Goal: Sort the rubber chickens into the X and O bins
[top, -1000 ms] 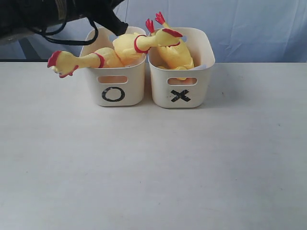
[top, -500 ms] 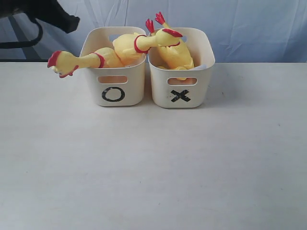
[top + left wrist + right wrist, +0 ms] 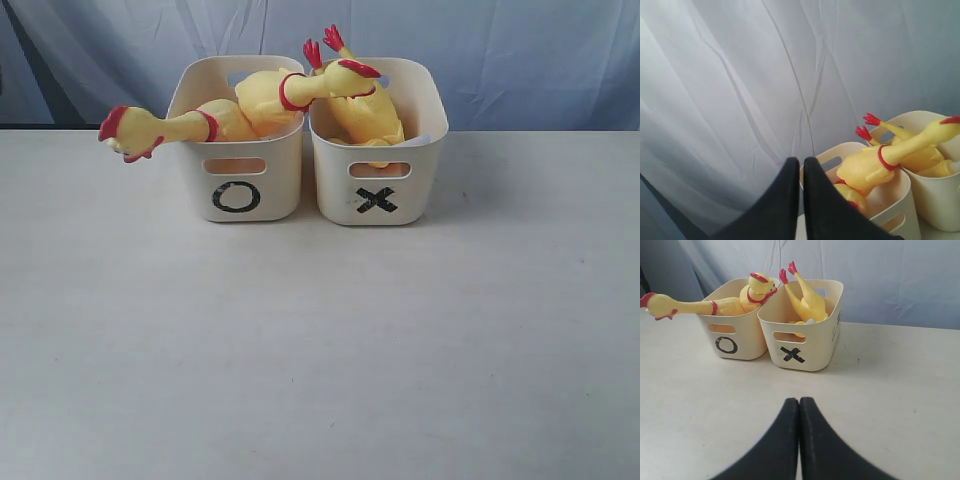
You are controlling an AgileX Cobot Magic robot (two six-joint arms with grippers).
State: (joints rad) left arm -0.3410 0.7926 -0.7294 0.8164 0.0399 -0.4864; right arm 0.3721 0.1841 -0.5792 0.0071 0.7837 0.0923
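Note:
The O bin (image 3: 240, 165) and the X bin (image 3: 378, 165) stand side by side at the back of the table. One rubber chicken (image 3: 150, 128) lies in the O bin with its head hanging out over the left rim. The larger chicken (image 3: 270, 100) sits in the O bin, its neck and head reaching over the X bin. A third chicken (image 3: 368, 118) lies in the X bin, red feet up. Neither gripper shows in the exterior view. My left gripper (image 3: 801, 161) is shut and empty, raised to the left of the O bin (image 3: 900, 197). My right gripper (image 3: 799, 401) is shut and empty, above the table in front of the X bin (image 3: 810, 340).
The white table (image 3: 320, 350) stretches from the bins to the front edge. A wrinkled blue-grey cloth backdrop (image 3: 520, 50) hangs close behind the bins.
The left arm, which was over the O bin, has drawn back up and to the left, out of the exterior view. The chickens and bins have not moved.

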